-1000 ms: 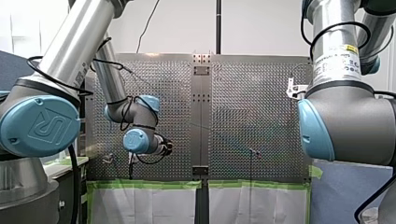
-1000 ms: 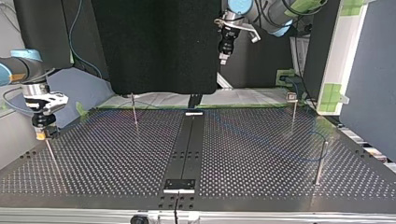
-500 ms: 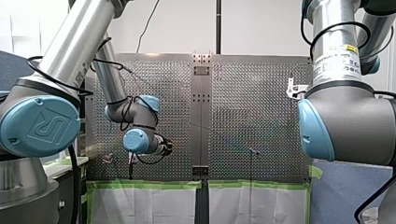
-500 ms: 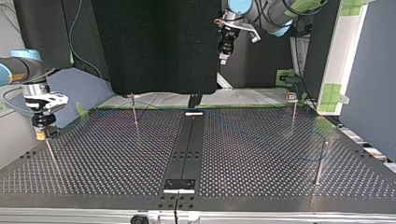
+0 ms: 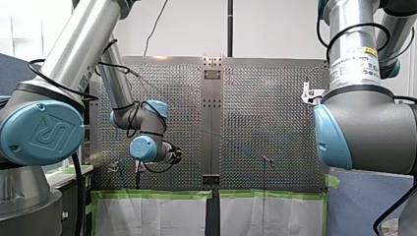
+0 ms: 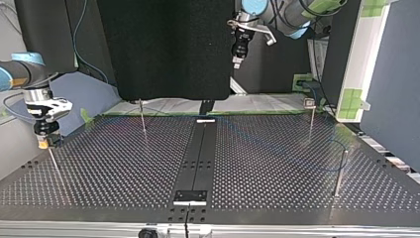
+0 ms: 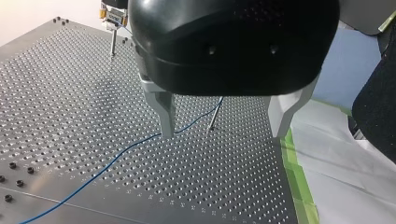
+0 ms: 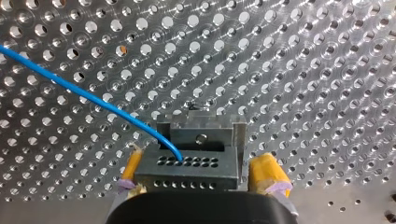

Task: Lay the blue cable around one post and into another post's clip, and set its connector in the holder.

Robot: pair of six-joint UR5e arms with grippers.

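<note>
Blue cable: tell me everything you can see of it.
The blue cable is a thin, smooth single strand. In the right wrist view one end curves into a hole of the grey metal connector, sitting between my right hand's open yellow pads. In the left wrist view it lies on the perforated table, passes one fingertip of my open left hand and reaches a thin post.

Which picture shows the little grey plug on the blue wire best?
The right wrist view: the connector sits close up, with the blue cable entering it. In the top view it is a speck at my right gripper; the front and left wrist views hardly show it.
</note>
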